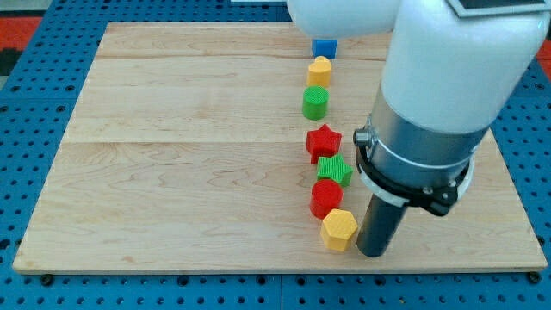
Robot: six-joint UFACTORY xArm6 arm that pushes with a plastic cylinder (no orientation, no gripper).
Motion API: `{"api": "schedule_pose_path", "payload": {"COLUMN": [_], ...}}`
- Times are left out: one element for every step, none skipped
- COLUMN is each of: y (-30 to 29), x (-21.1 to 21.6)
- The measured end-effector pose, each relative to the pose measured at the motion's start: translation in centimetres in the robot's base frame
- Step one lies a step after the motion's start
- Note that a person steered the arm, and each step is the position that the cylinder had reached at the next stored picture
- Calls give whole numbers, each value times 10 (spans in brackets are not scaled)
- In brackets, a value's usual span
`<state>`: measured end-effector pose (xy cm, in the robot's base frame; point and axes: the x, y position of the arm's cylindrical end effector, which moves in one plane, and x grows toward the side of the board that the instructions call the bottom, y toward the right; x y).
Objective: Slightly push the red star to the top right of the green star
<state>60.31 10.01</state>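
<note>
Wooden surface (172, 172), pale and planked, rests on a blue perforated base (26, 69). Seven blocks form a rough column right of the board's centre. From the view's top: a blue cube (324, 47), partly hidden under the arm; a yellow heart (319, 71); a green cylinder (315, 102); the red star (324, 143); the green star (334, 170); a red cylinder (326, 198); a yellow hexagon (339, 229).

The red star sits just above and slightly left of the green star, the two touching or nearly so.

The tool is a plain dark rod with no jaws, so it neither opens nor closes and holds nothing. The tip (372, 252) stands just right of the yellow hexagon, near the view's bottom, well below both stars.
</note>
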Motion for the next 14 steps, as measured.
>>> {"api": "schedule_pose_path", "payload": {"y": [-44,-85,-69,-7,13,-54,-84,-81,-38,-61,-46,-53,-126,-98], "x": [15,4,-34,-36,-28,-26,14,15,16,14,-15,-44,-61,-97]}}
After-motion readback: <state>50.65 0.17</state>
